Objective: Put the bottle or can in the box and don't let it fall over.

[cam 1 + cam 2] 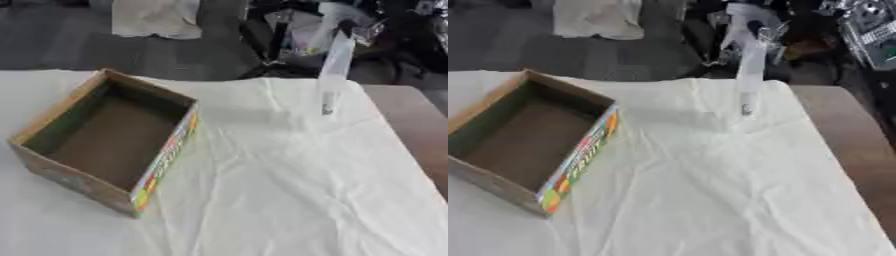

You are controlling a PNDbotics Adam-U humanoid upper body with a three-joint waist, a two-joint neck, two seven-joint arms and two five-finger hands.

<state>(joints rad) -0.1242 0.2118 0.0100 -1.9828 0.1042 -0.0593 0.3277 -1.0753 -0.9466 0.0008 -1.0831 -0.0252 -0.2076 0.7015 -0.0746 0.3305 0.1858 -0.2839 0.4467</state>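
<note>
The box (pixel 105 137) is brown cardboard outside with a dark brown floor, greenish inner walls and one side printed in a bright pattern of orange, yellow, green and red, the bottle (pixel 332 75) is clear with a dark cap, and a creased white cloth (pixel 297 190) covers the brown counter (pixel 411 125).

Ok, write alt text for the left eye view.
An open, empty cardboard box sits at the left of a table under a wrinkled white cloth. A clear bottle stands upright near the far edge, right of the box. No robot hand shows.
</note>
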